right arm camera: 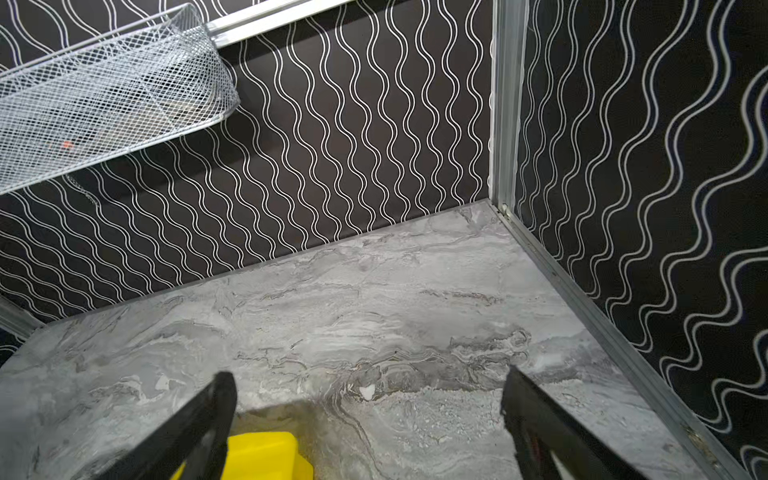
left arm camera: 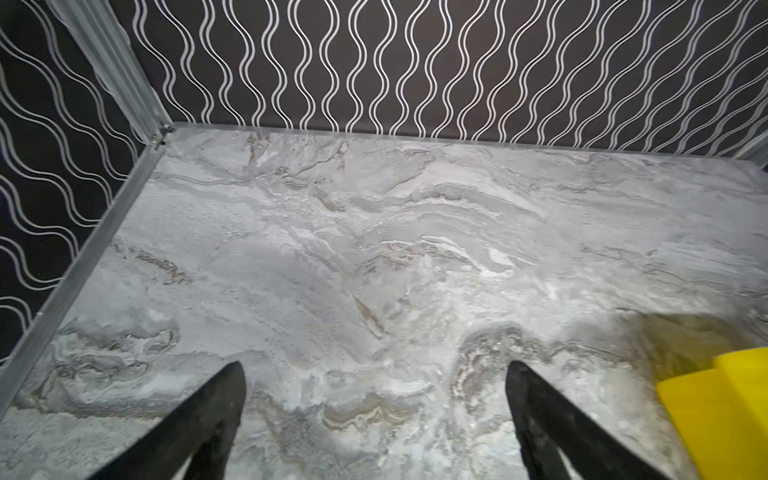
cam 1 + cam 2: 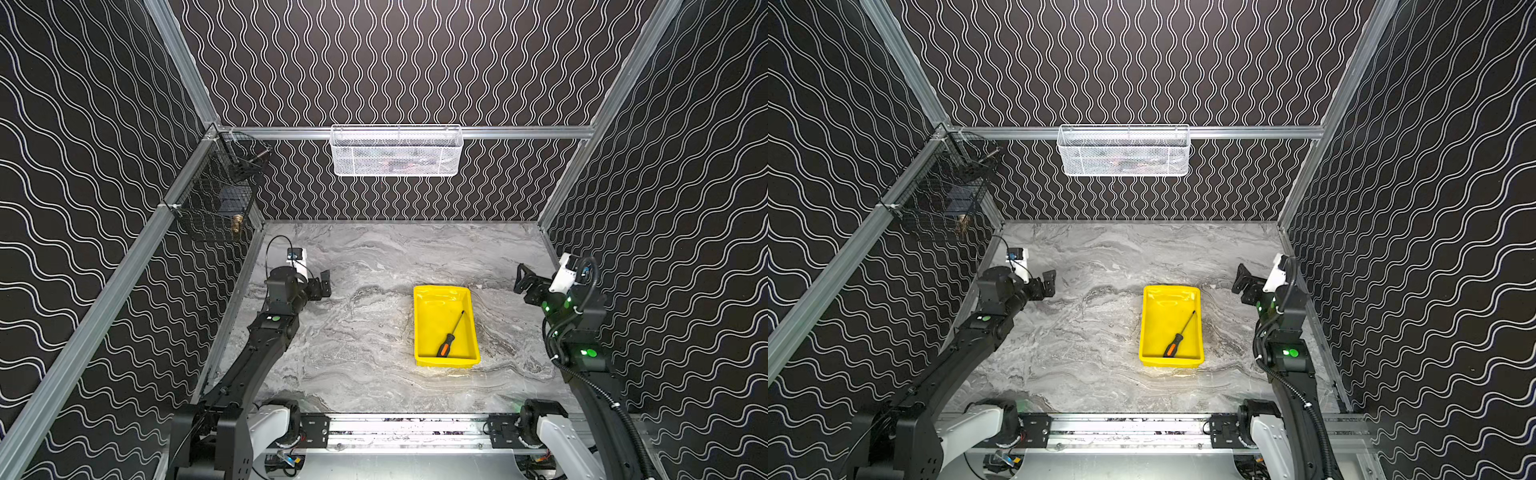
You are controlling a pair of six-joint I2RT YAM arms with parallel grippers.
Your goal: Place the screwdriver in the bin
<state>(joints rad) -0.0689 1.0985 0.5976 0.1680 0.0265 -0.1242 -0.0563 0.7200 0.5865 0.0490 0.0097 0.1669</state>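
Screwdriver [image 3: 451, 336] lies flat inside the bin [image 3: 419, 328], diagonal on the bin floor: black-and-orange handle in the near corner zone, thin dark shaft running up toward the far right wall. Both top views show the same thing. Nothing grips it and nothing touches it. The bin sits on the marble table [image 3: 365, 257], right of centre, between the two arms and closer to the right one. Left gripper [image 2: 374, 368]: jaws spread wide in the left wrist view, both black fingers [image 2: 216, 399] clear, only bare table surface between them, nothing held. A corner of the yellow bin [image 2: 723, 411] shows off to one side of that view, outside the jaws and apart from them. In a top view the left gripper [image 3: 322, 284] is off at the left edge of the table, well apart from the bin. Right gripper [image 1: 369, 374]: jaws also wide apart in the right wrist view, empty, only table between the fingers; a corner of the bin [image 1: 266, 453] peeks in just beside one finger, contact cannot be told from that view. In a top view the right gripper [image 3: 524, 279] is near the right wall, apart from the bin. White mesh basket [image 3: 397, 151] hangs on the back rail, black wire basket [image 3: 216, 195] on the left rail, both away from the grippers.
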